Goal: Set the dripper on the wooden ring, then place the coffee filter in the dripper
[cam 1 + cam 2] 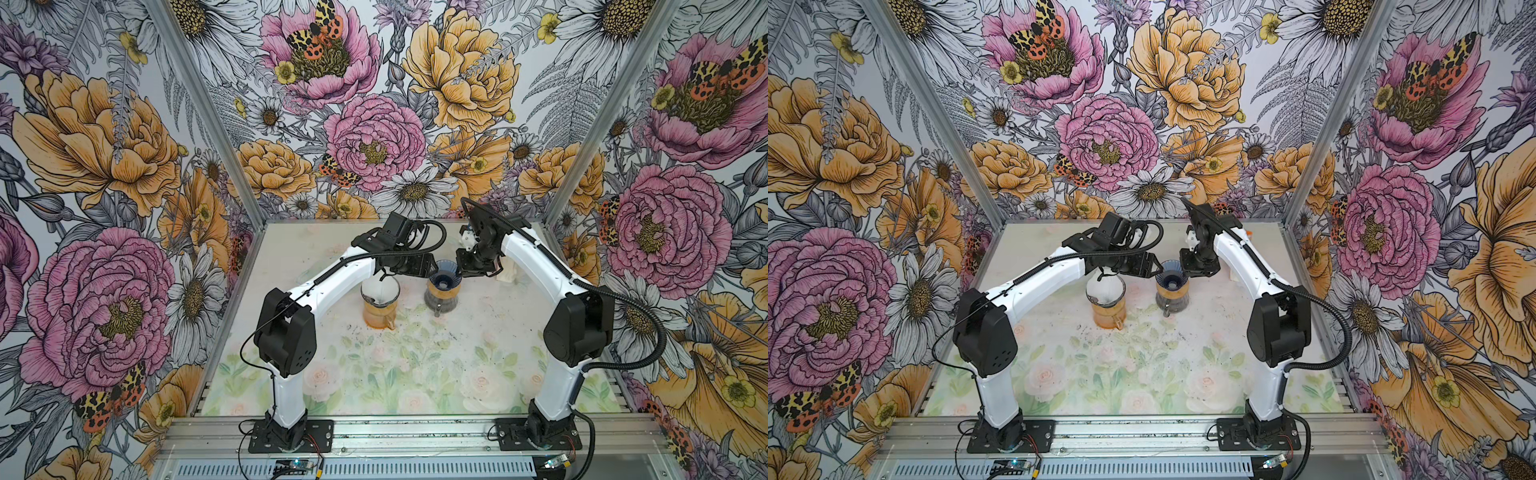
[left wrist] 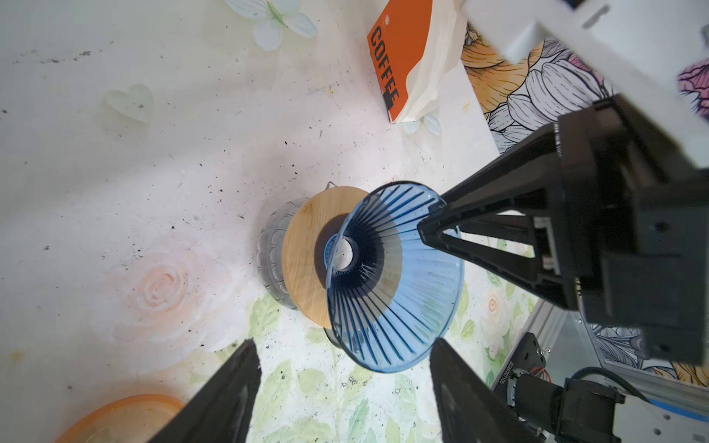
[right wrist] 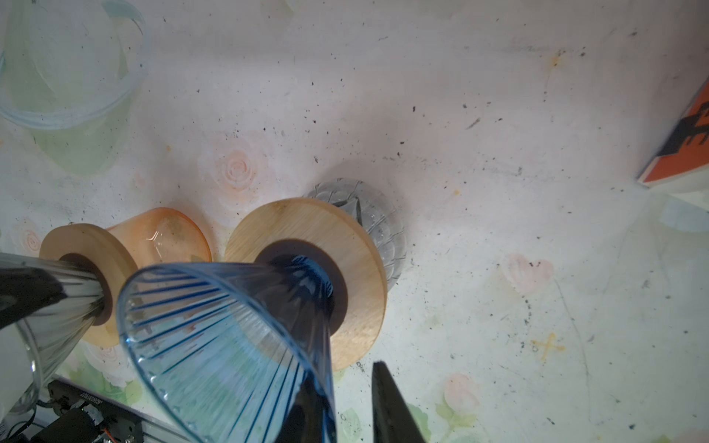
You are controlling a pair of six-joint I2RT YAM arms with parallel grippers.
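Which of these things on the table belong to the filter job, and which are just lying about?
In the job: white paper filter, sitting in the clear dripper on the orange carafe; empty blue dripper, rim between the right hand's still-open fingers; left hand, open and empty.
Lying about: coffee bag; clear glass vessel; dark specks on the table.

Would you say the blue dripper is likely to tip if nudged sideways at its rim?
Probably top-heavy: the blue dripper flares wide above a narrow neck on its wooden collar. Resting on the glass server, it might slide or topple.
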